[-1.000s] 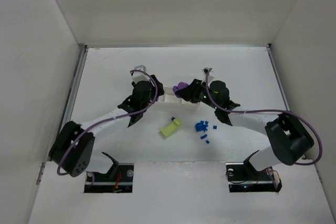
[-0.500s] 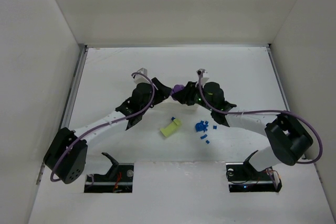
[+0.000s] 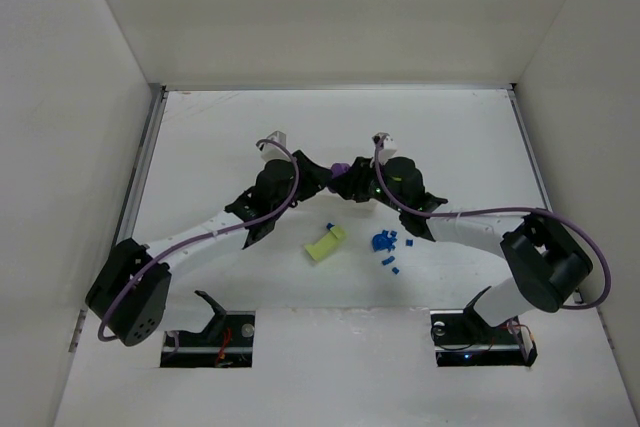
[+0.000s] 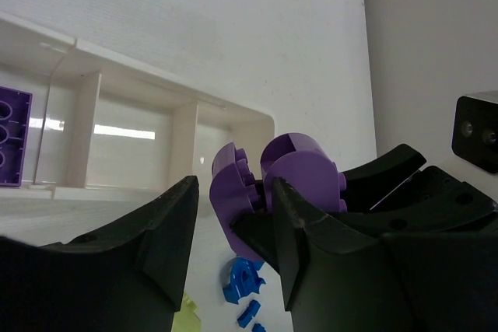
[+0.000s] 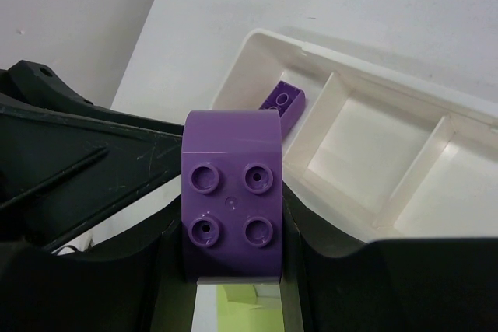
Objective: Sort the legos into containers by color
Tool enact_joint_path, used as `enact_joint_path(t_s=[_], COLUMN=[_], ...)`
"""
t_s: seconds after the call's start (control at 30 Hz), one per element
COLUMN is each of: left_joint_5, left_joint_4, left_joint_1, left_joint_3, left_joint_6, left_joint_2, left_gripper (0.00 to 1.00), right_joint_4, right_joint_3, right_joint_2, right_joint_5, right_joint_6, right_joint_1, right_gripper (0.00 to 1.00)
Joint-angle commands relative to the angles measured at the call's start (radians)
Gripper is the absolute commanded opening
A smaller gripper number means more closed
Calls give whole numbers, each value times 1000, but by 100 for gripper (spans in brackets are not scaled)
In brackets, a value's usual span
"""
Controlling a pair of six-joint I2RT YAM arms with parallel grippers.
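Yellow-green plastic lay nearest us: one brick (image 3: 325, 243) flat on the table, on the near side of both sets of jaws. A scatter of tiny blue bricks (image 3: 384, 242) sat just beside it, toward the right arm.

Farther in, the two grippers met tip to tip above the table. The right gripper (image 5: 231, 215) was clenched on a purple brick (image 5: 231, 184), a black finger (image 5: 311, 262) pressed to each side and the four studs facing its wrist camera. The left gripper (image 4: 233, 188) stood released, its jaws parted. One rounded end of that purple brick showed in the gap just past its fingertips. We could not tell whether either left finger touched it.

Beyond the fingertips of both grippers lay the white tray (image 5: 366, 145), split by thin dividers. A smaller purple brick (image 5: 282, 103) rested in its end compartment, the one on the left gripper's side. The two compartments we saw next to it showed only bare white floor.
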Motion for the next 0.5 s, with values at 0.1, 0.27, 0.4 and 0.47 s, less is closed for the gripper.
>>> enact_joint_path(t_s=[0.1, 0.27, 0.4, 0.47], left_joint_5=[0, -2, -5, -6], left_joint_4=[95, 115, 121, 125], left_joint_1=[3, -8, -6, -5], left_joint_3=[-21, -27, -27, -27], left_joint_6=[-31, -60, -74, -74], left_joint_2=[5, 31, 48, 53], left_gripper=[31, 36, 35, 34], right_joint_4=[81, 134, 140, 141], right_joint_3=[40, 20, 12, 11], right_joint_2=[-1, -6, -10, -13], right_joint_5=[-40, -64, -66, -61], right_joint_6=[13, 42, 47, 47], right_joint_1=[17, 17, 16, 13], right_gripper=[23, 23, 23, 23])
